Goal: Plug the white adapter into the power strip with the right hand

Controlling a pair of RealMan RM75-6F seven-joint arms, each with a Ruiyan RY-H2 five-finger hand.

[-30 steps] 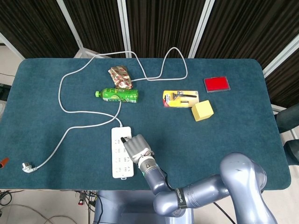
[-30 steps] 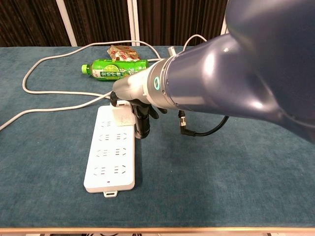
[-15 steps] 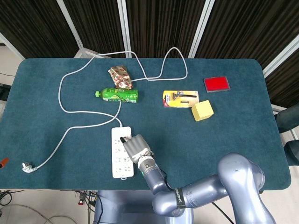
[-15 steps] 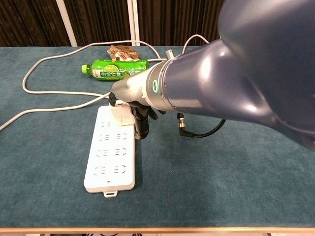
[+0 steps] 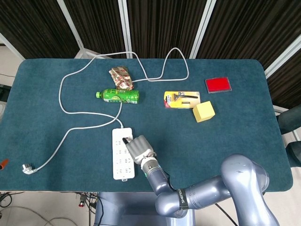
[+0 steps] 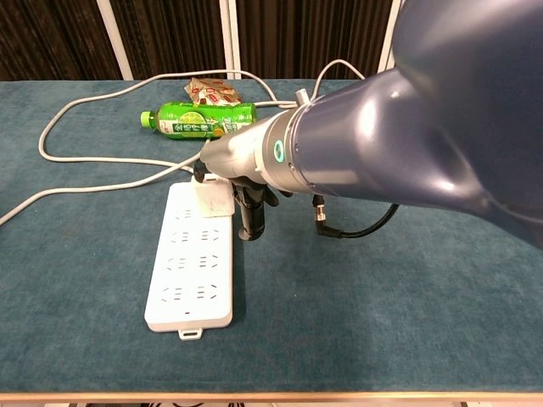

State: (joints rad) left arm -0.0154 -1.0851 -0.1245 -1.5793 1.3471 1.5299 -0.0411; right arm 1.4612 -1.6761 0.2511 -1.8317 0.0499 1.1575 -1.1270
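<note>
Going left to right from the head view, we see a loose plug (image 5: 27, 168) near the desk's (image 5: 235, 127) front left corner, a green bottle (image 5: 118, 96) and a crumpled wrapper (image 5: 121, 77) toward the back, then a razor pack (image 5: 181, 99), a yellow block (image 5: 204, 111) and a red pad (image 5: 218, 84). The power strip (image 5: 121, 158) lies by the front edge. Our right hand (image 5: 138, 148) rests on its far end, covering the white adapter (image 6: 212, 200), which the chest view shows held there. We cannot tell how the fingers lie.

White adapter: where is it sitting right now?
In the chest view the white adapter is held over the far end of the power strip, by the right hand; the green bottle lies beyond.
</note>
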